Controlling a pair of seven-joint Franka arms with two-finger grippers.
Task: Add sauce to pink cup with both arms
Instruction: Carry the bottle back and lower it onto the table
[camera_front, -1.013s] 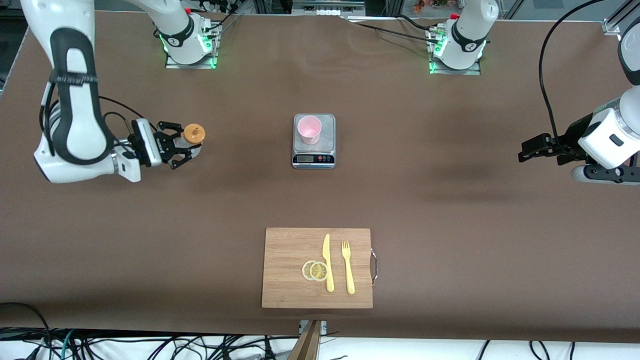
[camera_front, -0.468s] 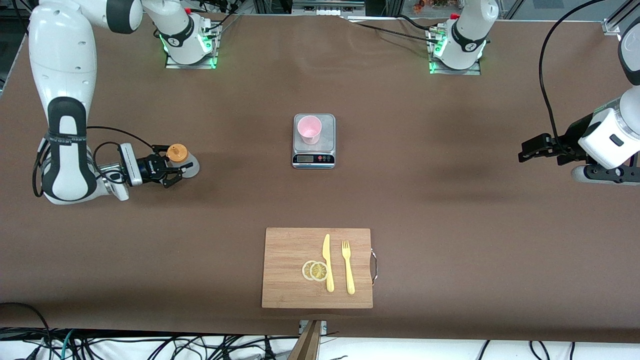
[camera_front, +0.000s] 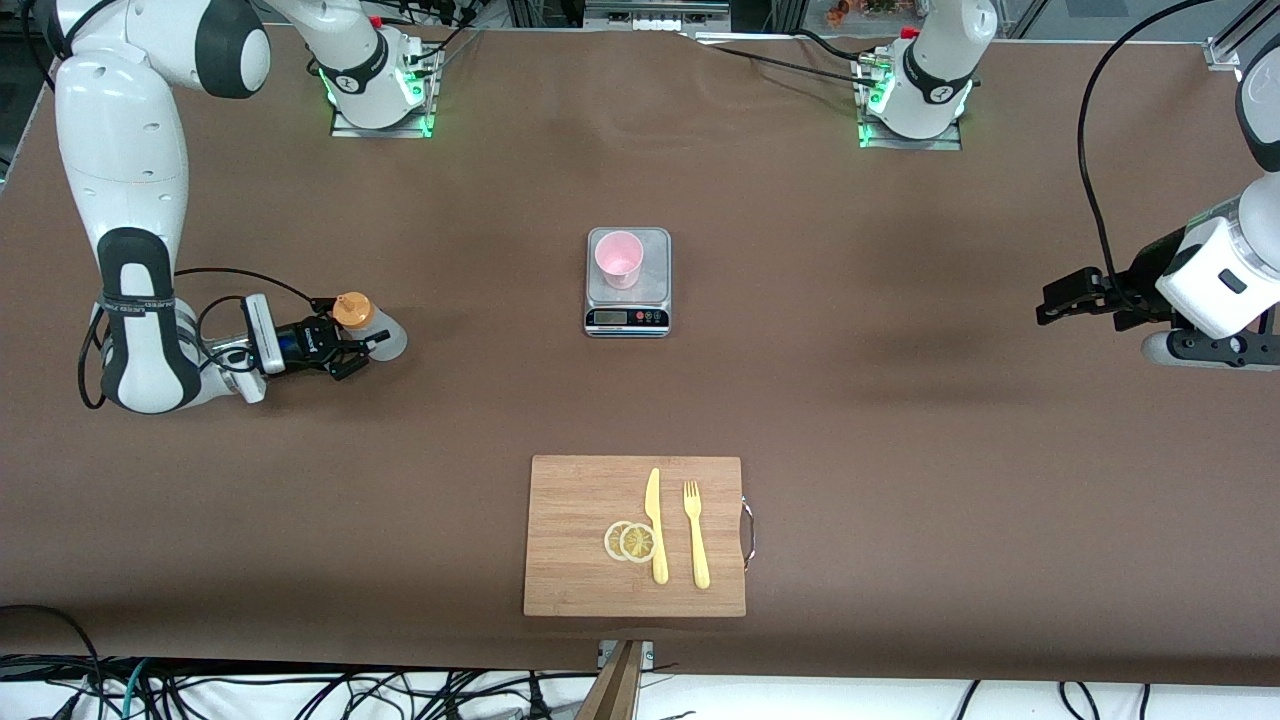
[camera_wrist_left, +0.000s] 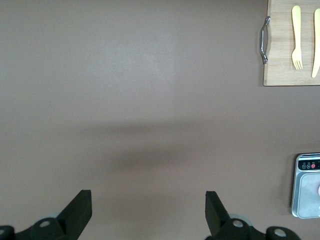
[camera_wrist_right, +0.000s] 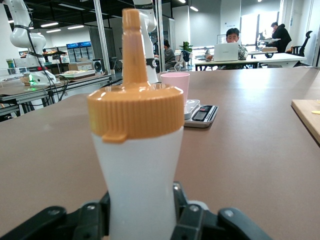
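Observation:
The sauce bottle, whitish with an orange cap, stands upright on the table near the right arm's end. My right gripper is low at its side and shut on the bottle, with a finger against each flank; the gripper shows at the bottle's waist. The pink cup stands on a small silver scale at mid-table, and the cup also shows past the cap. My left gripper waits open above the left arm's end of the table, and it holds nothing.
A wooden cutting board lies nearer to the front camera than the scale. On it are a yellow knife, a yellow fork and two lemon slices. Black cables run along the table's edges.
My right arm has come down with the sauce bottle and shifted it a little toward the front camera, onto the table. The left arm has not moved.

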